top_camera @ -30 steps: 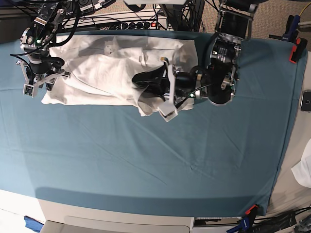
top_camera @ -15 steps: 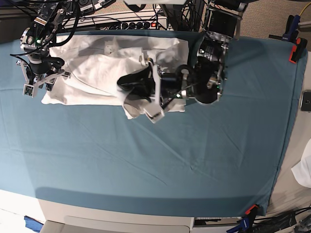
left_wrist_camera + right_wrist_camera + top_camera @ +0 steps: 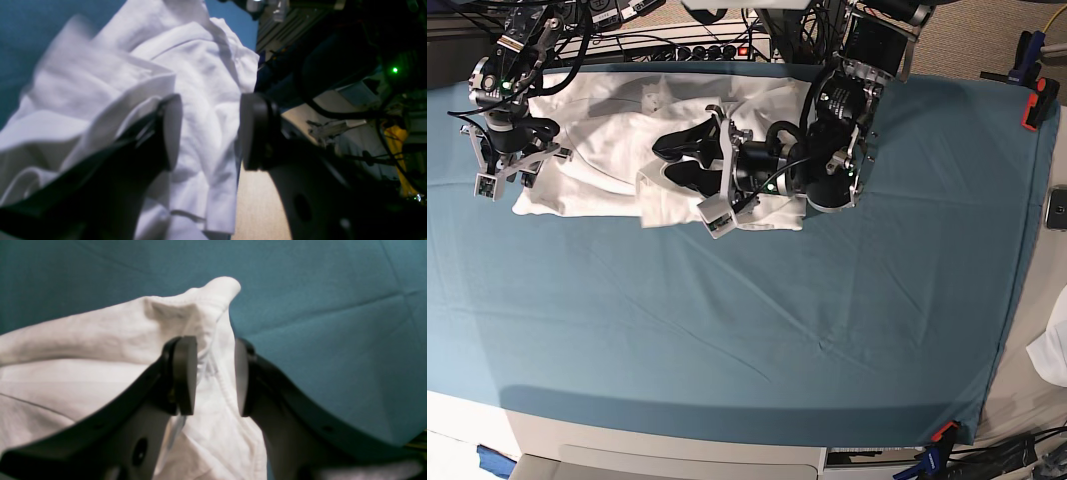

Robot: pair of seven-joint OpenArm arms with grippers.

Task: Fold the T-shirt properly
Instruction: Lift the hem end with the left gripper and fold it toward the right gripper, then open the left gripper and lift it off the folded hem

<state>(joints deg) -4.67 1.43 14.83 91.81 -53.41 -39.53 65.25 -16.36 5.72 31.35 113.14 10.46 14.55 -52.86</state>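
Observation:
The white T-shirt (image 3: 607, 130) lies bunched at the back left of the teal table cloth (image 3: 727, 330). My left gripper (image 3: 665, 160) reaches left over the shirt's middle. In the left wrist view (image 3: 210, 133) its jaws stand apart, with shirt fabric (image 3: 200, 66) draped over one finger (image 3: 170, 133) and showing in the gap. My right gripper (image 3: 512, 180) is at the shirt's left edge. In the right wrist view (image 3: 215, 380) it is part open over a hemmed corner of the shirt (image 3: 100, 340).
A power strip and cables (image 3: 697, 50) run along the back edge. Orange clamps (image 3: 1037, 100) hold the cloth at the right. A phone (image 3: 1057, 208) and a small white fabric scrap (image 3: 1052, 350) lie off the table's right side.
My left gripper has swept left across the shirt, carrying the shirt's right part over towards the left. The right gripper has not moved.

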